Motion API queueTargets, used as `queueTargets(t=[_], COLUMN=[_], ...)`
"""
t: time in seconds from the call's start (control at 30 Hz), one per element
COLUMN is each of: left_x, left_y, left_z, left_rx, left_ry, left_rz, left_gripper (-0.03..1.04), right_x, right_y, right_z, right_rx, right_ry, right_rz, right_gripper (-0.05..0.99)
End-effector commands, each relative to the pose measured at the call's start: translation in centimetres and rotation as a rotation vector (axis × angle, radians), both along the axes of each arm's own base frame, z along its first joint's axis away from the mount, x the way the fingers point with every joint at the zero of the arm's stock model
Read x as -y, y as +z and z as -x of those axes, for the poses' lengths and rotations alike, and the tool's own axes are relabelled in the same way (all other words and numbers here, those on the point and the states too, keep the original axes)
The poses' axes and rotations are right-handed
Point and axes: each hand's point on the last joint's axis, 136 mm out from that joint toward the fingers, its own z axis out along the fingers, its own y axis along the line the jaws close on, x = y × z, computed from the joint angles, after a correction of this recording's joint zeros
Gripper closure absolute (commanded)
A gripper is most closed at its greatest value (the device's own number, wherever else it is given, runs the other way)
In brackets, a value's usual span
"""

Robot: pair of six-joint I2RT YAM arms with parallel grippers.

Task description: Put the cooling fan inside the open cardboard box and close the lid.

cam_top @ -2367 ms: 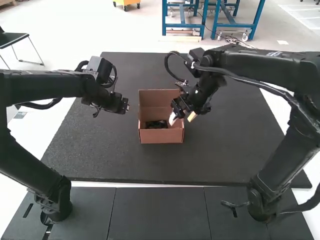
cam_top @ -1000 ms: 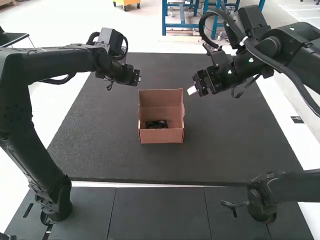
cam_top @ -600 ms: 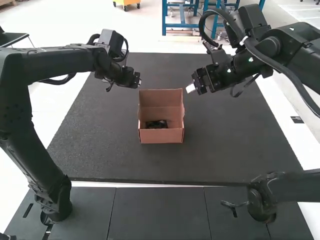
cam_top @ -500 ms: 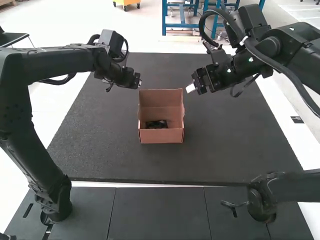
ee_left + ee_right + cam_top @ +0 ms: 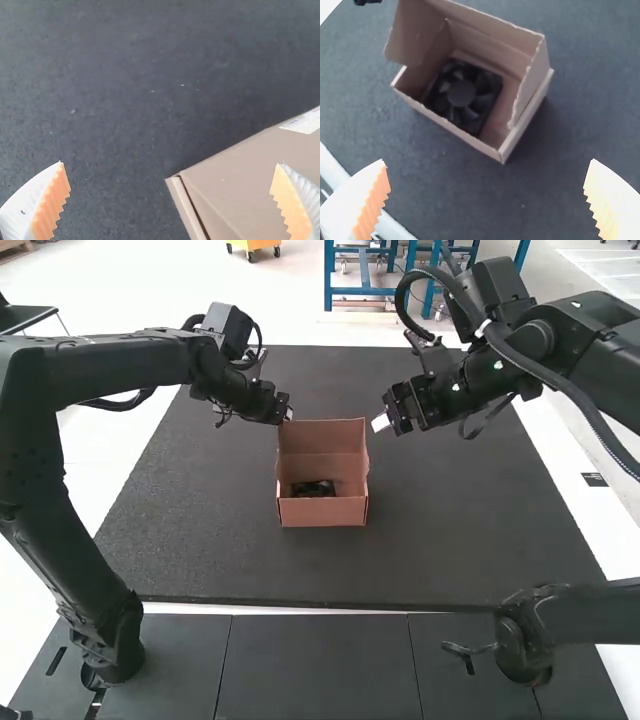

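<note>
Placement is being judged complete from the high view: the cooling fan [image 5: 312, 487] is lying loose on the floor of the cardboard box [image 5: 322, 510], which is standing at the middle of the black mat [image 5: 190, 530] with its lid [image 5: 320, 437] upright along the 12 o'clock side. The right gripper [image 5: 384, 421], down at the box's 3 o'clock wall a couple of seconds ago, is now being kept raised at about 1 o'clock of the box and has barely shifted over the last second. The left gripper [image 5: 281, 411] is being brought in from 10 o'clock and is now just beside the lid's 11 o'clock corner, nearer than a moment ago. In the left wrist view the orange-padded fingers [image 5: 49, 205] are being held wide apart, with the lid's outer face and corner framed between them and not yet touched. In the right wrist view the fingers [image 5: 367, 200] are likewise being held spread, and the fan is being shown flat inside the open box. Closing is what is being left: the lid is probably to be pushed over toward 6 o'clock by the left arm.
</note>
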Motion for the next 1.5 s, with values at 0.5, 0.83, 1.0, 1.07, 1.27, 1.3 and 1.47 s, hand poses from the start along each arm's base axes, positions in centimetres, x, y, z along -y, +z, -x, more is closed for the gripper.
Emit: queueTargets(t=[0.5,0.83,1.0,1.07,1.27,1.3,1.47], left_x=[0.3,0.5,1.0,1.3,2.0,2.0,2.4], left_y=[-2.8,-5.1,-6.1,-6.3,-7.7,-8.0,-8.5], left_z=[3.0,3.6,4.0,4.1,4.6,4.7,5.0], left_rx=[-0.116,-0.139,-0.154,-0.159,-0.19,-0.197,-0.204], left_ry=[-0.049,-0.058,-0.075,-0.083,-0.106,-0.105,-0.113], left_rz=[-0.012,-0.002,0.001,0.005,0.009,0.006,0.004], left_gripper=[0.06,0.06,0.06,0.06,0.06,0.06,0.06], right_x=[-0.2,-0.3,-0.3,-0.3,-0.3,-0.3,-0.3], right_y=[0.4,0.3,0.3,0.2,0.2,0.1,0.0], right_z=[0.0,0.1,0.1,0.1,0.1,0.1,0.1], right_rx=[0.003,-0.008,-0.009,-0.012,-0.013,-0.015,-0.016], right_ry=[0.001,0.0,-0.001,-0.004,-0.004,-0.005,-0.005], right_rz=[-0.021,-0.028,-0.029,-0.03,-0.029,-0.029,-0.028], right_gripper=[0.05,0.05,0.05,0.05,0.05,0.05,0.05])
